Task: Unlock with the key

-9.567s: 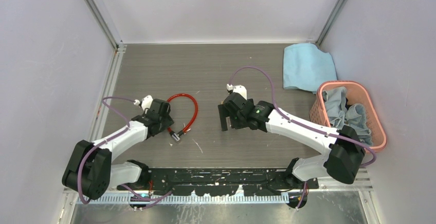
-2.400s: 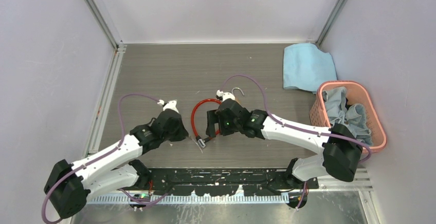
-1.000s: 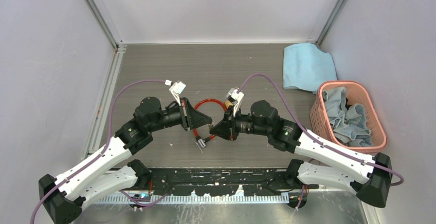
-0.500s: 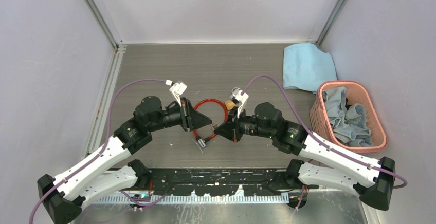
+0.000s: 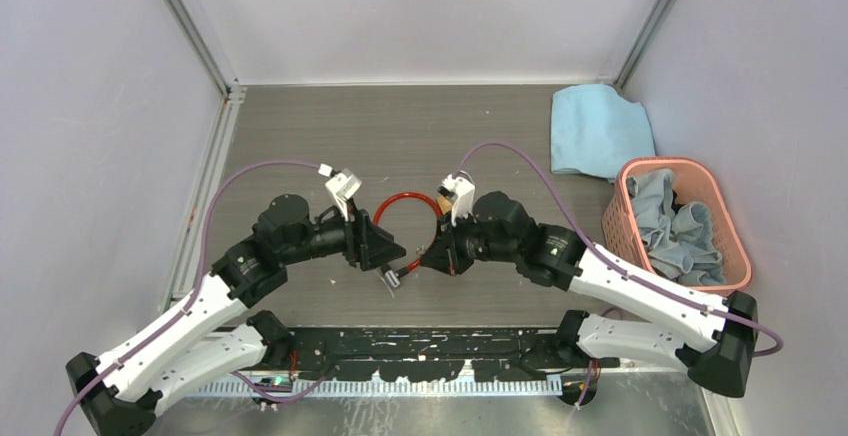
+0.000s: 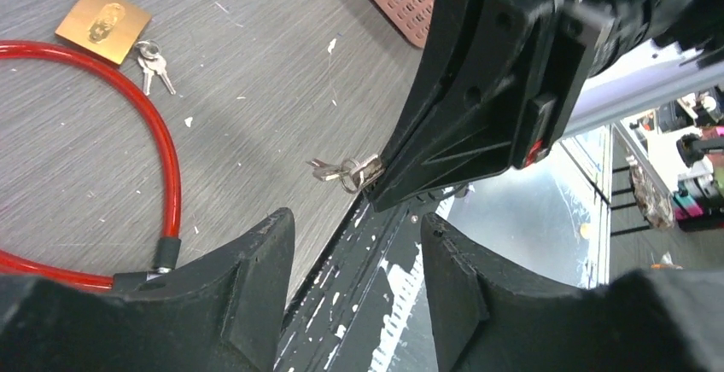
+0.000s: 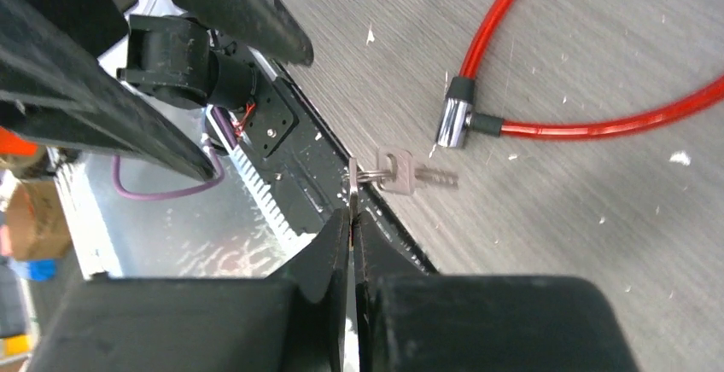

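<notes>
My right gripper [image 7: 352,215] is shut on the key [image 7: 399,173], pinching one flat silvery blade edge-on while the ring and another key dangle off its tips. The left wrist view shows the same key [image 6: 341,170] sticking out of the black right fingers. Facing it, my left gripper [image 6: 354,218] stands open with nothing between its fingers. Both grippers meet tip to tip above the table's near middle, left gripper [image 5: 398,253] and right gripper [image 5: 424,259]. The brass padlock [image 6: 102,18] lies flat beyond the red cable lock [image 6: 166,146].
The cable lock's metal end [image 7: 451,121] lies just past the held key. A second small pair of keys [image 6: 154,63] lies beside the padlock. A blue cloth [image 5: 597,128] and a pink basket [image 5: 722,206] of cloths sit at the right. The black base rail [image 5: 440,341] runs along the near edge.
My left gripper has opened and drawn back slightly from the key bunch, which is now in the right gripper. The right gripper has closed and shifted a little.
</notes>
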Robot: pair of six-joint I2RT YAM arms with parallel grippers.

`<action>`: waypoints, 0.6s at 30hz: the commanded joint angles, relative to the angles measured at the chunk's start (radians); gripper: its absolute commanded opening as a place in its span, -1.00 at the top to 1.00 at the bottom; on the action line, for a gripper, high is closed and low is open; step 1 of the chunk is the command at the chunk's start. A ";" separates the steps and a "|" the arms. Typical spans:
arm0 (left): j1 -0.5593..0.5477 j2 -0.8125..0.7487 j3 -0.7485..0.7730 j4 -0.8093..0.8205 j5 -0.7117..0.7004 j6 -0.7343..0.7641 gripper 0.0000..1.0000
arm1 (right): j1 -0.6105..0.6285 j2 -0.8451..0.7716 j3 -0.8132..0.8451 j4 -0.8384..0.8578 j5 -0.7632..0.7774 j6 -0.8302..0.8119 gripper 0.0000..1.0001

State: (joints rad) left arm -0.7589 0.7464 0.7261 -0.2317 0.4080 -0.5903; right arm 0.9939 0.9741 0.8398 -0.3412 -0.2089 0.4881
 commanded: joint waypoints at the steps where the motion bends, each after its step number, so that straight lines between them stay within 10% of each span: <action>1: 0.001 0.001 -0.058 0.128 0.088 0.053 -0.11 | 0.003 0.049 0.147 -0.170 0.062 0.160 0.98; 9: -0.029 -0.028 -0.190 0.356 0.025 0.115 -0.04 | -0.002 0.100 0.260 -0.481 0.124 0.320 0.98; 18: -0.114 -0.041 -0.294 0.612 -0.015 0.336 0.06 | -0.098 0.081 0.285 -0.548 -0.149 0.379 0.98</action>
State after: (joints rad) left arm -0.8463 0.6914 0.4412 0.1589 0.4026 -0.3981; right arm 0.9535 1.0863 1.0767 -0.8612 -0.1864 0.8169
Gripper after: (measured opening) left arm 0.480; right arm 0.088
